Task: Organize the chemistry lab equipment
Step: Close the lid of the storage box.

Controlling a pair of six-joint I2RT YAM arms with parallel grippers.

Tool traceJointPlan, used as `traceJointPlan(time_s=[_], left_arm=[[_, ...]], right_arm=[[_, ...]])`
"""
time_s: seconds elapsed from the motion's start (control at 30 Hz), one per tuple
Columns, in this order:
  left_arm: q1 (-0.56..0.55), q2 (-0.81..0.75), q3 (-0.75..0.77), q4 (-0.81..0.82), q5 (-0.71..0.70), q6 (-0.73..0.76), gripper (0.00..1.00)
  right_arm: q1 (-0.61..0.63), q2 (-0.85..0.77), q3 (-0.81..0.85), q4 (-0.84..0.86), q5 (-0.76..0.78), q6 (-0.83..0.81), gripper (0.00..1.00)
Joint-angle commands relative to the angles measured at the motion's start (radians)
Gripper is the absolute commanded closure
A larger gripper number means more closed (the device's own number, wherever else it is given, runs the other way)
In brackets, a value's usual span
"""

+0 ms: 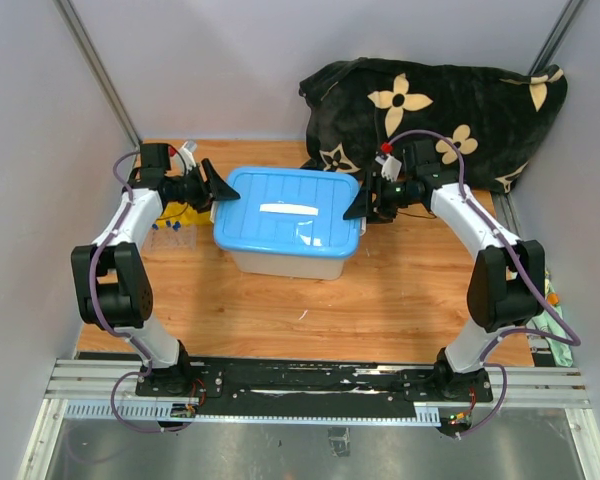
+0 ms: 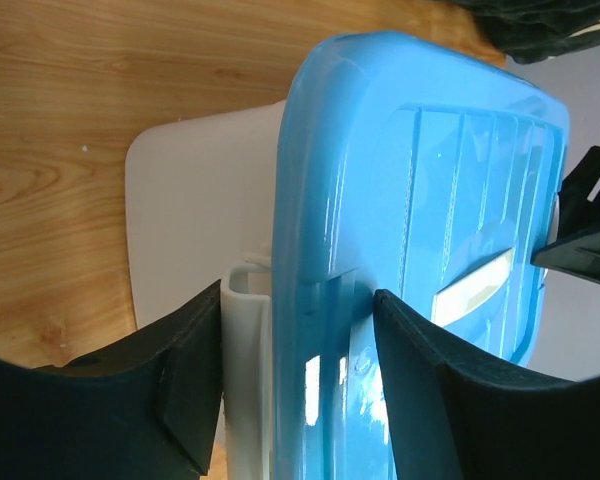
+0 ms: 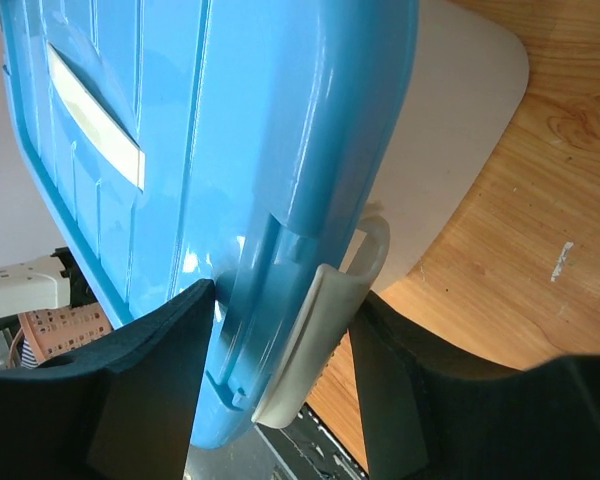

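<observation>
A large white tub (image 1: 280, 262) with a blue lid (image 1: 290, 205) stands mid-table. My left gripper (image 1: 220, 187) is at its left end. In the left wrist view the gripper (image 2: 298, 300) is open around the white end latch (image 2: 245, 350) and the lid edge (image 2: 320, 330). My right gripper (image 1: 360, 203) is at the right end. In the right wrist view it (image 3: 285, 295) is part open around the other latch (image 3: 325, 330) and the lid (image 3: 260, 100). Blue-capped test tubes (image 1: 170, 226) and a yellow rack (image 1: 170, 211) peek out under the left arm. The other glassware and tools are hidden.
A black cloth with cream flowers (image 1: 440, 105) is heaped at the back right, just behind the right arm. Small green and orange items (image 1: 552, 300) lie off the table's right edge. Grey walls close in on three sides.
</observation>
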Motion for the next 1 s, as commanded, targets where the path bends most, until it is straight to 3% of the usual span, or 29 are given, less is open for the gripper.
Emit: traceJointPlan(time_s=[0.0, 0.97], left_arm=[[-0.074, -0.062, 0.043, -0.117, 0.105, 0.001, 0.41], [-0.211, -0.021, 0.171, -0.330, -0.129, 0.037, 0.52]], right_arm=[[0.074, 0.019, 0.053, -0.031, -0.017, -0.046, 0.45], [0.192, 0.074, 0.199, -0.271, 0.243, -0.169, 0.49]])
